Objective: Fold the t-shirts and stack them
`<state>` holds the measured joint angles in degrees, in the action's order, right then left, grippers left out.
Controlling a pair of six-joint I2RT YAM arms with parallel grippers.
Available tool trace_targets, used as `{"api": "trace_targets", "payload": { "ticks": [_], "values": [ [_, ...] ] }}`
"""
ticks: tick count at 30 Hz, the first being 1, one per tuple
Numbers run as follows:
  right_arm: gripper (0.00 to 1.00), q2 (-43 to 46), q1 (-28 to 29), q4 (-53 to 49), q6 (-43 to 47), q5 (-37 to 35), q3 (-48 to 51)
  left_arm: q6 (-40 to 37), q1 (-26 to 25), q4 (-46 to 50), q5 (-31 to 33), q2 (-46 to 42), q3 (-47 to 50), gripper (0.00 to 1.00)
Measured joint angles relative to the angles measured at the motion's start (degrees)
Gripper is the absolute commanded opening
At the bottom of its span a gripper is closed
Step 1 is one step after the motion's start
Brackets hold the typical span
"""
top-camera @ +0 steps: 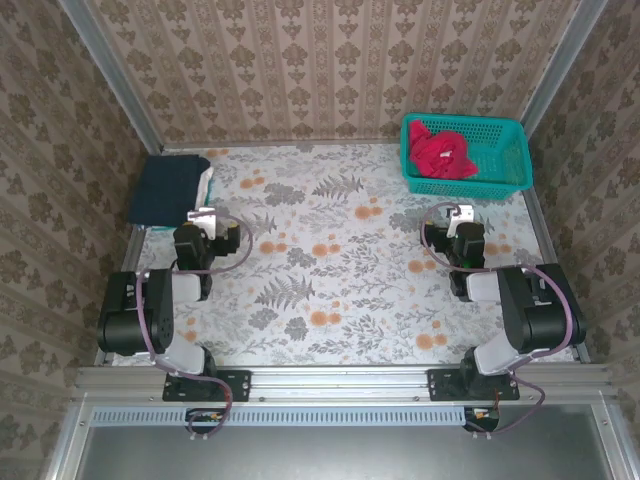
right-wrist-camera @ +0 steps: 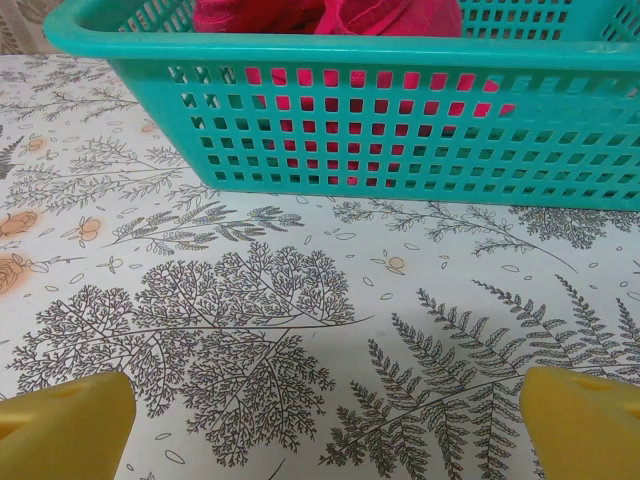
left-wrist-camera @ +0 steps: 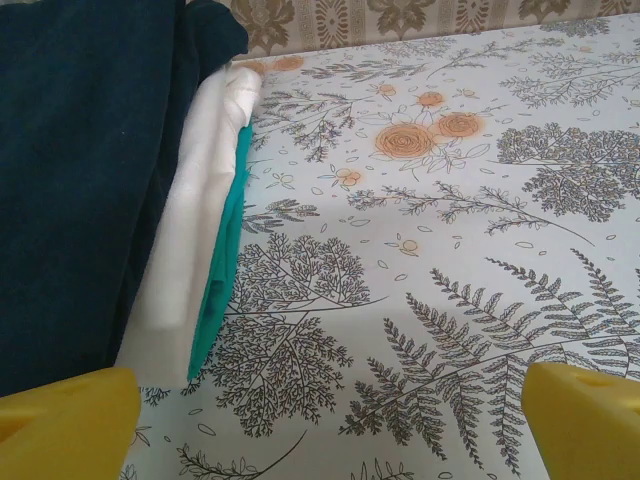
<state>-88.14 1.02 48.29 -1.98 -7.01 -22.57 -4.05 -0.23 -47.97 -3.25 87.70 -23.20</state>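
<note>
The left end effector [left-wrist-camera: 325, 430] is standing wide open, its yellow fingertips [left-wrist-camera: 65, 425] parted, with the printed surface of the bench [left-wrist-camera: 450, 300] showing between them. It is gripping nothing and hovering just beside the near right corner of a single stack of three folded cloth shirts. A dark navy folded t-shirt [left-wrist-camera: 80, 180] is lying on top, a white folded t-shirt [left-wrist-camera: 195, 230] is lying under it, and a teal folded t-shirt [left-wrist-camera: 222, 270] is peeking out at the bottom edge.

The right end effector [right-wrist-camera: 325, 425] is likewise gaping open and empty. It is pointing at the near wall of one teal plastic mesh basket [right-wrist-camera: 400, 130], with a stretch of bench between them. One bright red crumpled t-shirt [right-wrist-camera: 330, 12] is lying inside the basket, its colour showing through the mesh.

From above, both arms are sitting folded. Their elbows are drawn back toward the near edge and their forearms are reaching forward. The left end effector [top-camera: 203, 217] is sitting near the stack at the far left corner. The right end effector [top-camera: 460, 213] is sitting near the basket [top-camera: 512, 150] at the far right corner. The stack and the basket are lying well apart. That is making four shirts altogether.
</note>
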Motion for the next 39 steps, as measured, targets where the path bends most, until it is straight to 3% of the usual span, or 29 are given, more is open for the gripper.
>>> {"api": "trace_targets", "payload": {
  "ticks": [23, 27, 33, 39],
  "values": [
    [1.00, 0.0, 0.0, 0.0, 0.0, 0.2, 0.0, 0.0, 0.0, 0.0, 0.1, 0.0, 0.0, 1.00],
    [1.00, 0.3, 0.0, -0.3, 0.3, 2.4, 0.0, 0.0, -1.0, 0.2, 2.8, -0.4, 0.0, 1.00],
    [1.00, 10.0, 0.2, -11.0, 0.5, 3.6, -2.3, -1.8, -6.7, 8.3, 6.9, -13.8, 0.8, 1.00],
    [1.00, 16.7, 0.4, -26.8, -0.3, 4.0, -15.5, -2.8, -13.8, 17.4, 6.8, -29.5, -0.5, 1.00]
  ]
}}
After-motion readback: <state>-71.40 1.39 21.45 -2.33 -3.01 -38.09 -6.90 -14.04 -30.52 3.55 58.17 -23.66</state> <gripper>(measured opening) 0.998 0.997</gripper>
